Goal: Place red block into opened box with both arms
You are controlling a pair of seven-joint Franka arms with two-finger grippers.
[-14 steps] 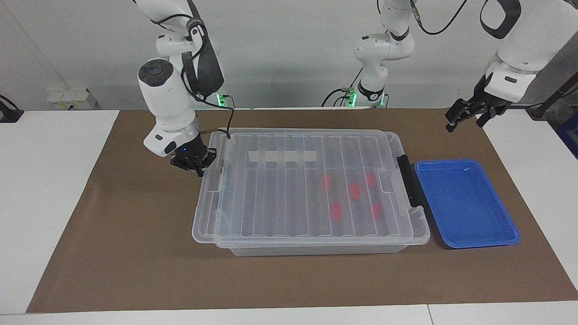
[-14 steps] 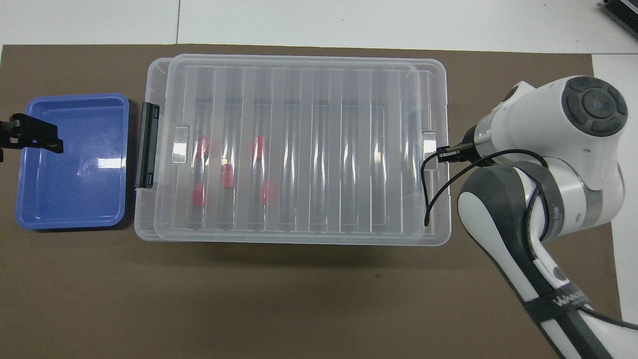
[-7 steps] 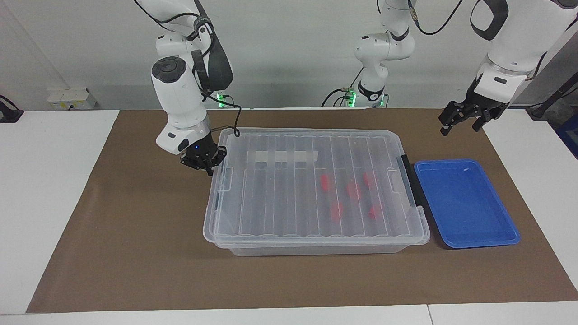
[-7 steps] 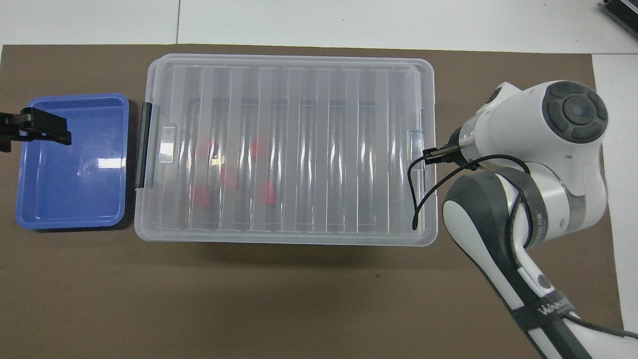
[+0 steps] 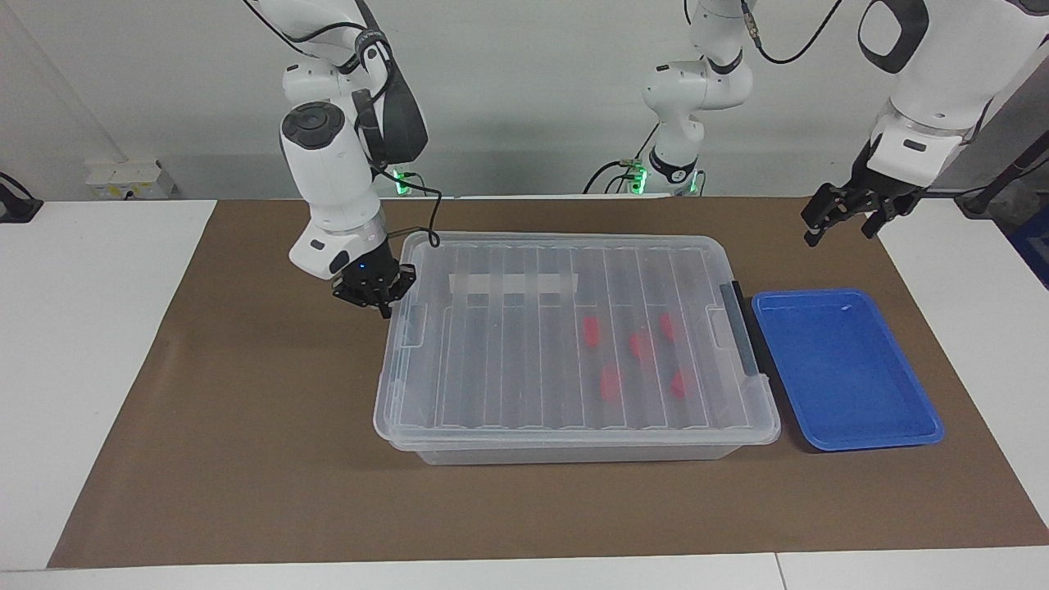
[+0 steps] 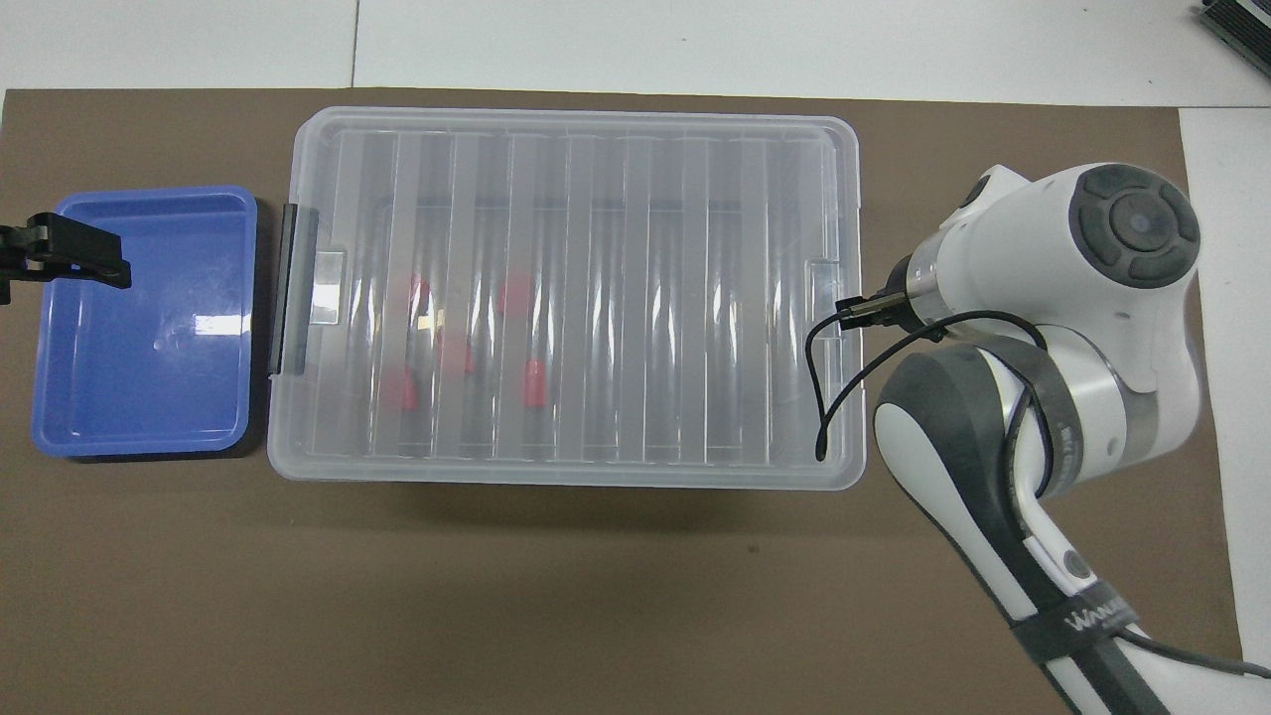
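Note:
The clear box (image 5: 574,451) (image 6: 556,475) stands mid-table with its ribbed lid (image 5: 524,360) (image 6: 596,199) lying square on it. Several red blocks (image 5: 610,383) (image 6: 536,383) show through the lid, inside the box toward the left arm's end. My right gripper (image 5: 379,298) is shut and low, its tips against the lid's end at the right arm's end of the box. The overhead view shows it at the lid's edge. My left gripper (image 5: 842,220) (image 6: 62,260) hangs open and empty, high over the table by the blue tray's edge.
An empty shallow blue tray (image 5: 844,369) (image 6: 139,328) lies beside the box at the left arm's end. A brown mat (image 5: 246,426) covers the table. A third white arm (image 5: 697,90) stands at the robots' edge of the table.
The lid has slid toward the left arm's end, with my shut right gripper moving along against its edge, and now sits square on the box. The left gripper shifted slightly in the air.

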